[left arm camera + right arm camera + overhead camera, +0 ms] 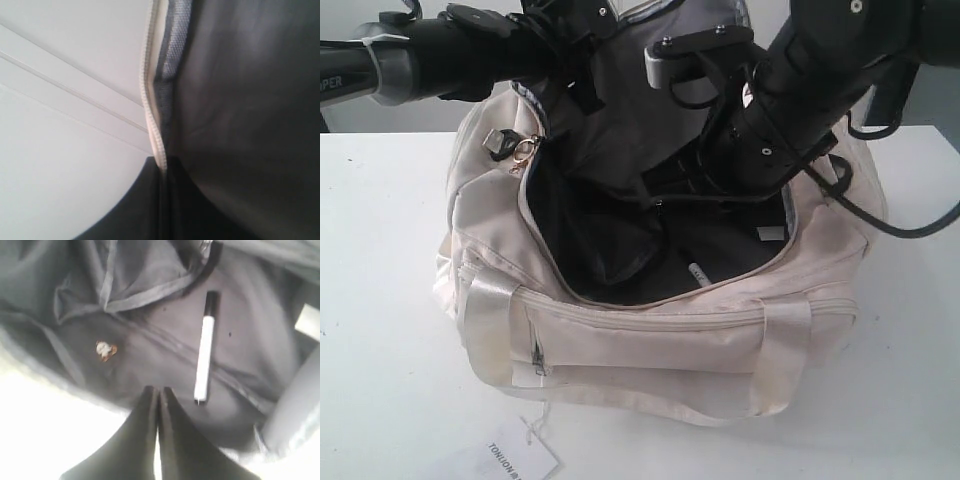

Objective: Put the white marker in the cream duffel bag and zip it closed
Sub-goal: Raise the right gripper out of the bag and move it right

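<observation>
the right gripper (159,390) is up over the open cream duffel bag (650,335), its two dark fingers pressed together tip to tip with nothing between them. the white marker (204,357) lies loose on the dark lining (240,340) of the bag floor, well below those closed tips and apart from them. its long axis runs nearly in line with the gripper's fingers, a little slanted. the bare pale end is the one nearer to the fingertips, and the dark cap points away from the gripper, further into the bag. a small tan speck (105,350) sits on the lining off the gripper's other side.

the left gripper (164,165) is up at the raised flap. the cream zip edge (150,100) runs straight down between its dark fingers, which are closed onto it, so it is holding the bag's edge.

only the right wrist view gives the marker whole, cap and barrel. in the exterior view just a short bit of its pale barrel (698,272) peeks out below the right arm (790,90), inside the opening near the front rim. that view alone shows the bag's outside: the gold ring pull (523,157) at the end of the open zip, on the side away from the right gripper, the paper tag (525,458) on the tabletop (380,300) in front of the bag, and the flap lifted up. the left wrist view shows neither marker nor right gripper, only zip, lining and a pale background.
</observation>
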